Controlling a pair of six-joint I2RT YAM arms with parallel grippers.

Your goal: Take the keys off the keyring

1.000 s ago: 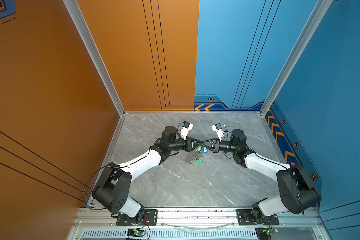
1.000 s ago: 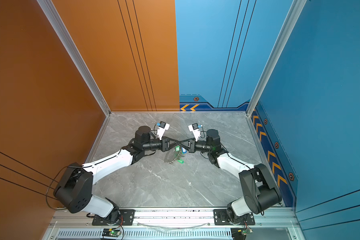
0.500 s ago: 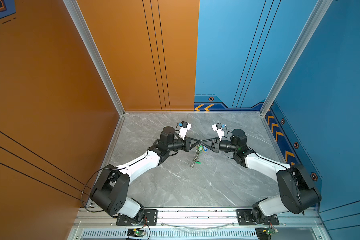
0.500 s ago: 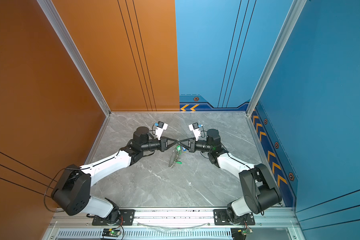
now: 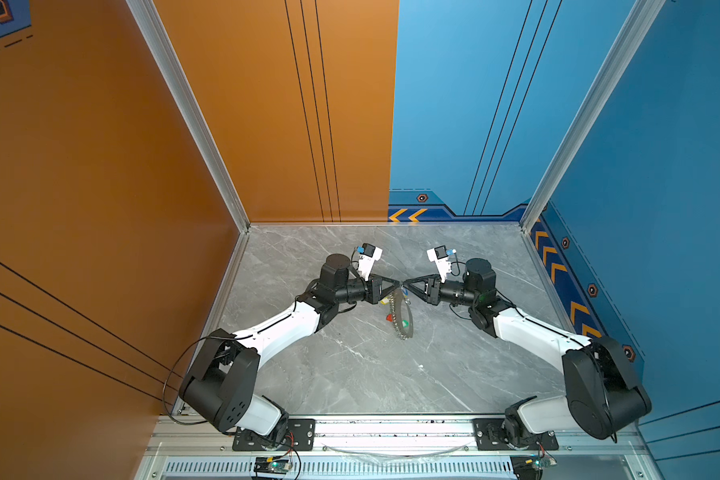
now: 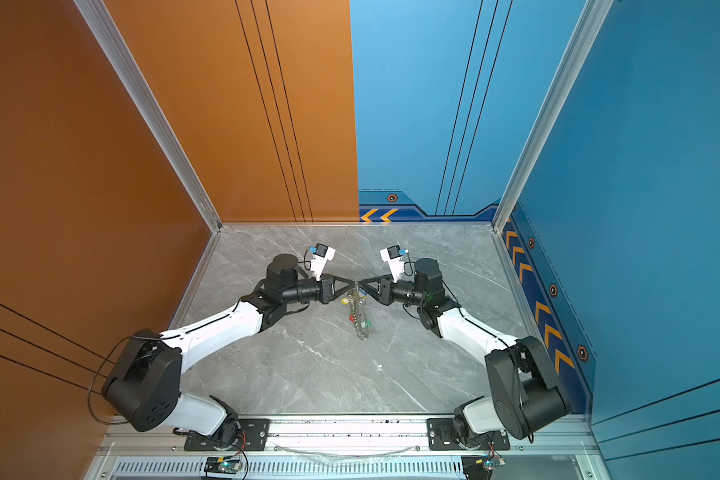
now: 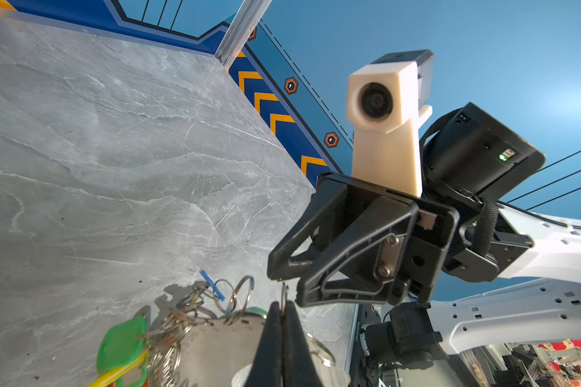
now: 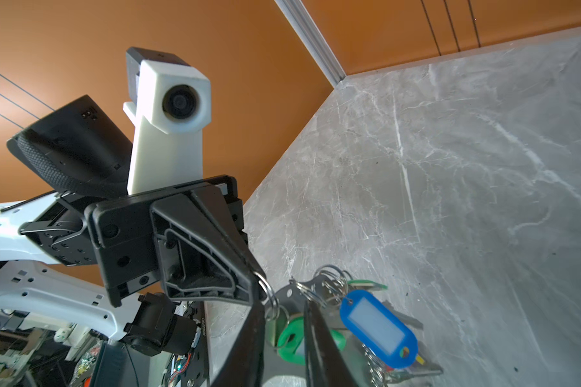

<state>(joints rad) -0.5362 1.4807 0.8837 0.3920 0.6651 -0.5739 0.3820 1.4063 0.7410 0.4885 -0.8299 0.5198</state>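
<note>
The keyring [image 5: 403, 318] [image 6: 361, 318], a flat grey plate fringed with small silver rings, hangs edge-on above the table between both arms. My left gripper [image 7: 282, 306] [image 5: 398, 285] is shut on one small ring [image 8: 269, 298] at its top edge. My right gripper [image 8: 282, 303] [image 5: 405, 286] faces it tip to tip, open, with that ring in the gap. A blue tag [image 8: 378, 328] hangs beside it. Red [image 5: 389, 318] and yellow [image 5: 385, 300] tags show on the left arm's side. A green tag [image 7: 121, 345] hangs by the plate [image 7: 222, 345].
The grey marble table [image 5: 350, 374] lies under the keyring. Orange wall panels stand to the left and behind, blue panels to the right. An aluminium rail [image 5: 391, 428] with both arm bases runs along the front edge.
My left gripper has shut on a small ring at the keyring's top. My right gripper's jaws have parted. The keyring has swung from slanted to hanging edge-on.
</note>
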